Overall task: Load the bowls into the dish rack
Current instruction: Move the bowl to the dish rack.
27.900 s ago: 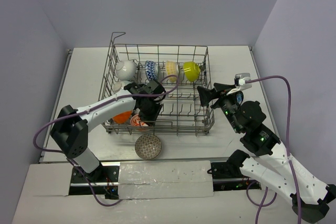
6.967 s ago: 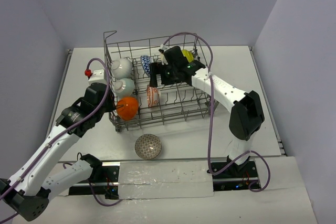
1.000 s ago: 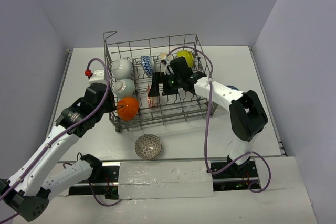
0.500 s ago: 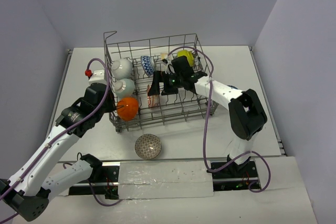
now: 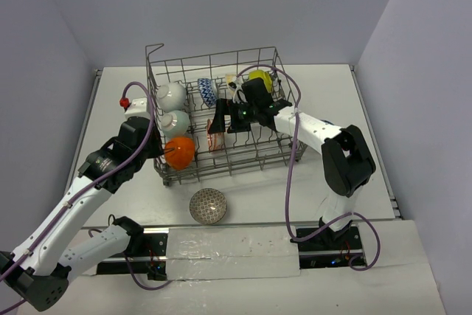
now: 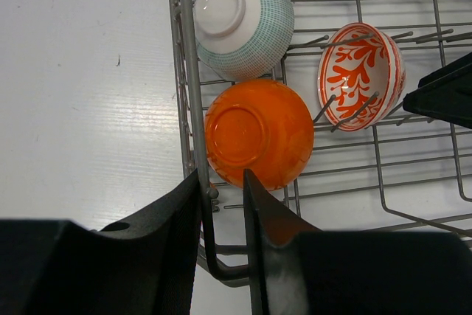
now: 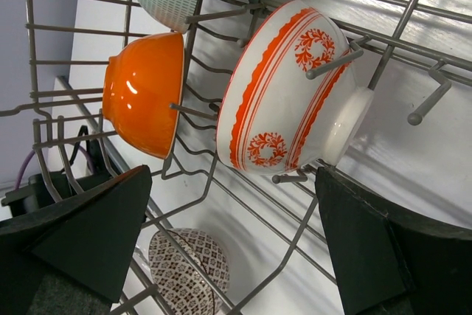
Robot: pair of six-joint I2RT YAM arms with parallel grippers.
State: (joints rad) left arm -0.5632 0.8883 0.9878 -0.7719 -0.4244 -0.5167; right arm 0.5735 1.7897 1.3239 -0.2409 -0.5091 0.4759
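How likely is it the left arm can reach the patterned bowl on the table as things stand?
Likely yes, once freed: the left hand grips the edge wire of the dish rack, and the patterned bowl sits uncovered on the table nearby.

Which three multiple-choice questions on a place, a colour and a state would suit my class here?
1. Where is the dark patterned bowl? A in the dish rack; B on the table; C in a gripper.
2. Which bowl sits at the rack's near-left corner? A the orange bowl; B a lime one; C a blue one.
3. The right gripper is: A shut on a bowl; B hidden; C open.
B, it lies outside the wires; A, the left wrist view shows it; C, its jaws stand wide apart.
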